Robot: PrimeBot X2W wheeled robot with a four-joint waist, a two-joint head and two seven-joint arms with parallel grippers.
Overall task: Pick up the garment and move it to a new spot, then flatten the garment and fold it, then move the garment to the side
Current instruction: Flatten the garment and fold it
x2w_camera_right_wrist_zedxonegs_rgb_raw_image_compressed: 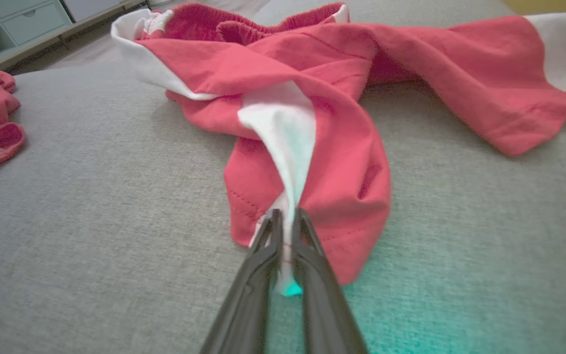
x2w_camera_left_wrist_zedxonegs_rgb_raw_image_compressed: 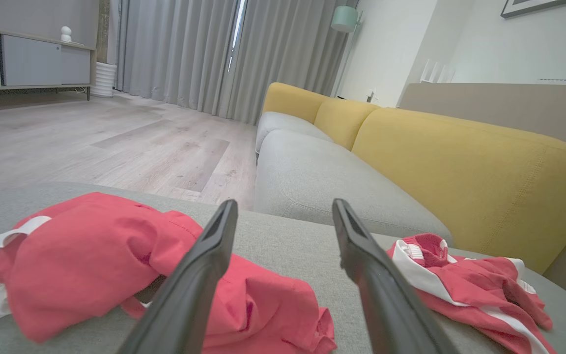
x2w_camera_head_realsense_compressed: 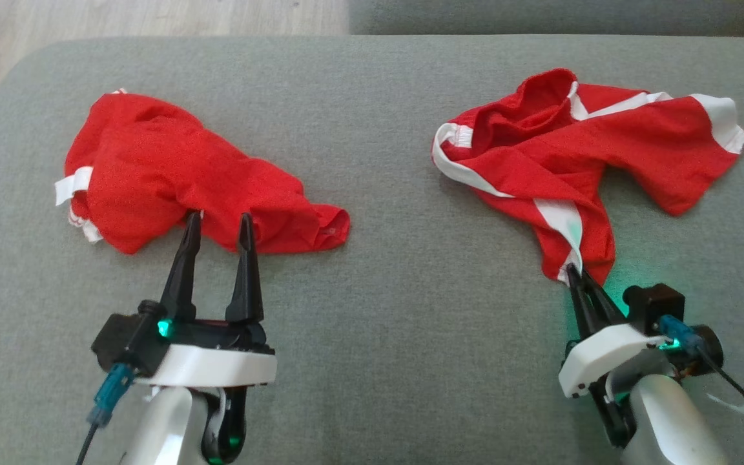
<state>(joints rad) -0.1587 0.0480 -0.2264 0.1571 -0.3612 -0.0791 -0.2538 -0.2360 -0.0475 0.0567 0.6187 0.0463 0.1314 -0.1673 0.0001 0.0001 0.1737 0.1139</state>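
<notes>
The grey cushion (x2w_camera_head_realsense_compressed: 398, 323) carries everything in the head view. The garment (x2w_camera_head_realsense_compressed: 643, 148), red with white trim, lies crumpled at 2 o'clock, one leg trailing down toward 5 o'clock. A second garment (x2w_camera_head_realsense_compressed: 172, 174), also red, is heaped at 10 o'clock, well apart from it.

The left gripper (x2w_camera_head_realsense_compressed: 218, 219) at 7 o'clock stands wide open and holds nothing, its tips just at the near edge of the second garment. The right gripper (x2w_camera_head_realsense_compressed: 572, 270) at 5 o'clock is pinched shut on the garment's nearest hem, where a white stripe (x2w_camera_right_wrist_zedxonegs_rgb_raw_image_compressed: 288, 132) runs down into the jaws.

The pick-up looks to be the step in hand. The bite is thin and right at the edge, so a slow lift should suit best, watching that the stripe does not slide out. The bare middle of the cushion looks like the best new spot, clear of the second garment.
</notes>
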